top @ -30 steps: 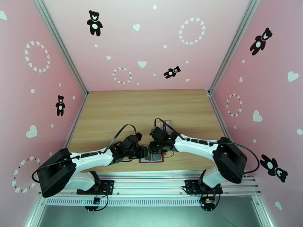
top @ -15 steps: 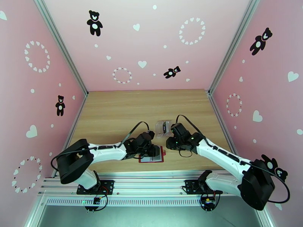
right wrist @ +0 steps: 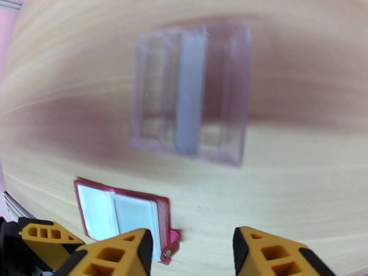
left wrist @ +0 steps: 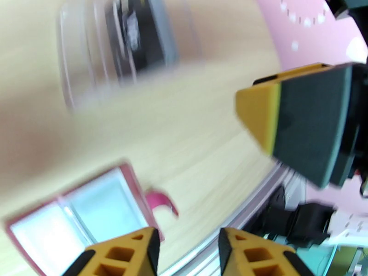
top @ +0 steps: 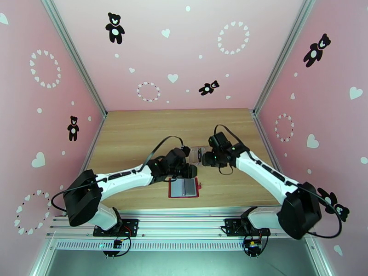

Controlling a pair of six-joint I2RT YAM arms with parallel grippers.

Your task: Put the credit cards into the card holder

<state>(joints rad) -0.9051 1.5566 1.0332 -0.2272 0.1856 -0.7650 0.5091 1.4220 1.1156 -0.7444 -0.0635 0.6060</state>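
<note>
Left hand (top: 191, 171) first: on the top cam it hangs just past the far edge of the card holder (top: 184, 187), which lies open and flat on the counter (top: 133, 129) near the front edge, grey sleeves up. Meanwhile the right hand (top: 205, 158) is right up against the clear tray (top: 196, 150) just behind the holder, and there's a dark card (top: 199, 154) sitting in it. Can't read either opening from up there. The left wrist cam is pretty smeared, but the left hand (left wrist: 186, 247) shows a modest gap with nothing in it. The holder (left wrist: 78, 212) is at lower left with its snap tab (left wrist: 161, 205) sticking out, and the tray (left wrist: 83, 51) is up top. On the right wrist cam the right hand (right wrist: 193, 249) is spread a bit wider and is also empty. The tray (right wrist: 230, 88) is straight ahead with a whitish-grey card (right wrist: 188, 97) that looks to be standing on edge in a slot. My read is that these cards are featherlight, stiff and slick, so I'd pinch one across its flat faces by the exposed top edge, not too hard. The holder looks soft and light enough to skate around, so I'd pin it with the other hand while feeding a sleeve.
</note>
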